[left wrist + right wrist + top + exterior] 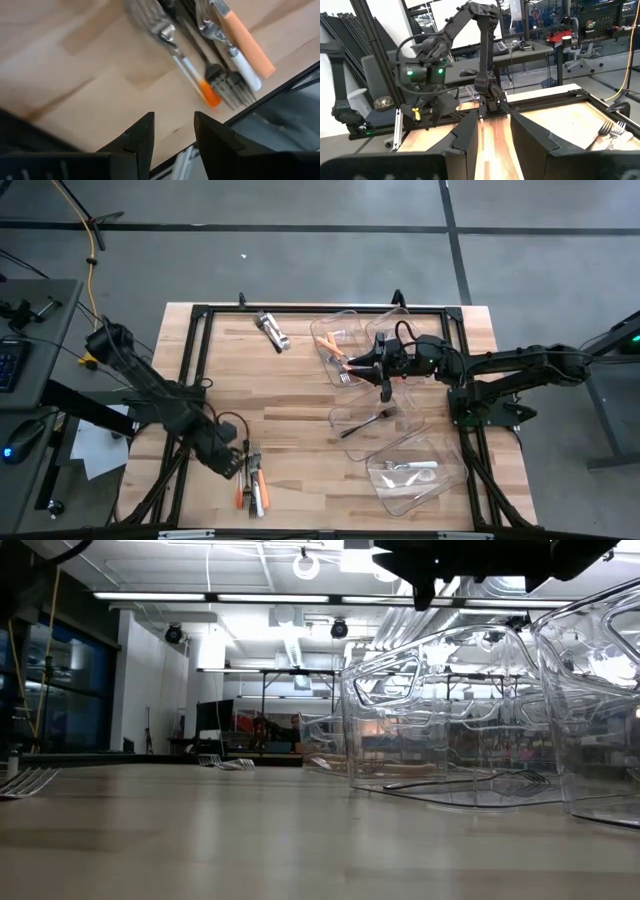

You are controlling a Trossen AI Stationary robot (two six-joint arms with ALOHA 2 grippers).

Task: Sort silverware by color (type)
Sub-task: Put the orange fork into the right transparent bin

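Note:
A pile of silverware (253,485) lies on the wooden table near its front edge, left of centre: forks, an orange handle (248,44) and a white handle (246,68). My left gripper (173,132) hovers open just left of the pile (236,462), pointing steeply down, with nothing between its fingers. My right gripper (346,366) is held level and open above the far clear bin (335,330), which holds orange-handled pieces (328,346). In the right wrist view nothing sits between its fingers (492,132).
A middle bin (400,423) holds a dark fork (367,423), and a near bin (440,480) holds a white-handled piece (412,466). More silverware (272,330) lies by the far edge. A black frame (195,360) borders the table.

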